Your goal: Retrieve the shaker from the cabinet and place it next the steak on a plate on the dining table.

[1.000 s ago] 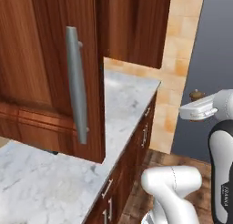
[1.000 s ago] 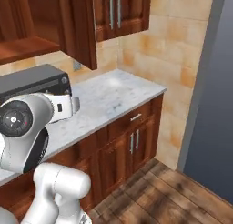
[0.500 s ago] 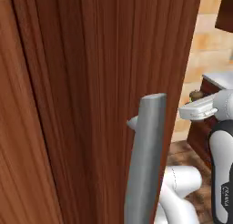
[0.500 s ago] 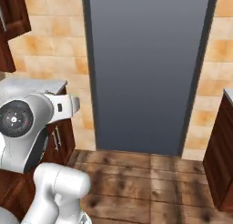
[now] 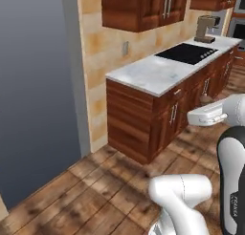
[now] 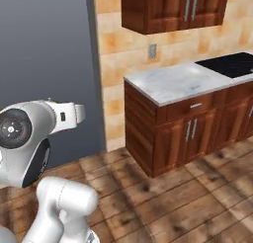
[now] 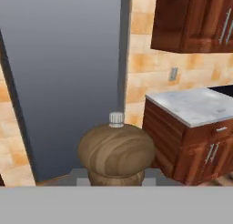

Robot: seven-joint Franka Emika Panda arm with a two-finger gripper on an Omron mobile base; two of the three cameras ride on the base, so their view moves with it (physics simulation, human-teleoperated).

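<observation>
Since the earlier frame the base has turned, and now a grey wall fills the left. At lower centre of the hand view, the closed end effector grips the shaker.

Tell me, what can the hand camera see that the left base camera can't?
Hand view alone: the wooden shaker right up close, with its rounded top and small white cap, held in the shut gripper. Left base view alone: most of the black cooktop, the coffee machine on the far counter, and the robot's white arm. Both share the marble counter, the wood base cabinets under it, the wall cabinets, the tan tiled wall and the big grey panel.
</observation>
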